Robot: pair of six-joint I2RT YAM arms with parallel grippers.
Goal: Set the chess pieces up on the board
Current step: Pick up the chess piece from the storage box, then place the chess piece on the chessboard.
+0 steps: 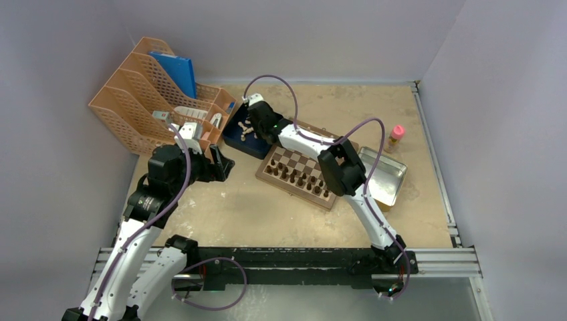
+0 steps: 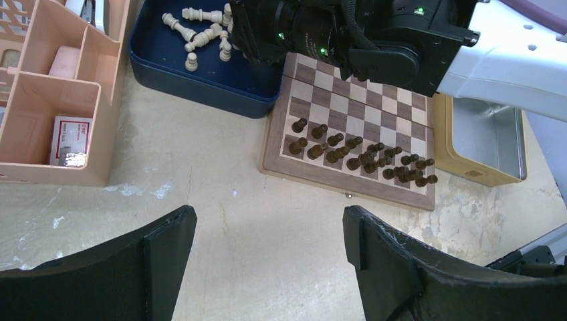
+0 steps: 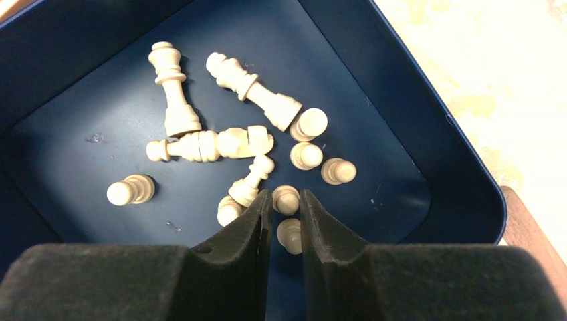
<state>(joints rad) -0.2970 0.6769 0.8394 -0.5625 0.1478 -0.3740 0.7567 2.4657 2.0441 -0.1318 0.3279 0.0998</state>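
Beige table [image 1: 267,214], grey walls. The right gripper [image 3: 284,195] is down in the blue tray [image 3: 428,100] far-left of the board [image 2: 334,103], where the light chess pieces [image 3: 200,144] lie scattered. Its fingers are nearly together around a pawn [image 3: 289,234], but I cannot tell if it is clamped. Picking step, then: next, lift clear and carry it to the empty far rows. The left gripper [image 2: 267,221] hangs wide apart nearby.

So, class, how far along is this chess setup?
Done: the dark pieces stand in two rows on the board. In hand: the right hand brackets a pawn in the tray; grip unclear. Left: all light pieces seen sit in that tray, none on the board's visible squares; the left hand hangs open.
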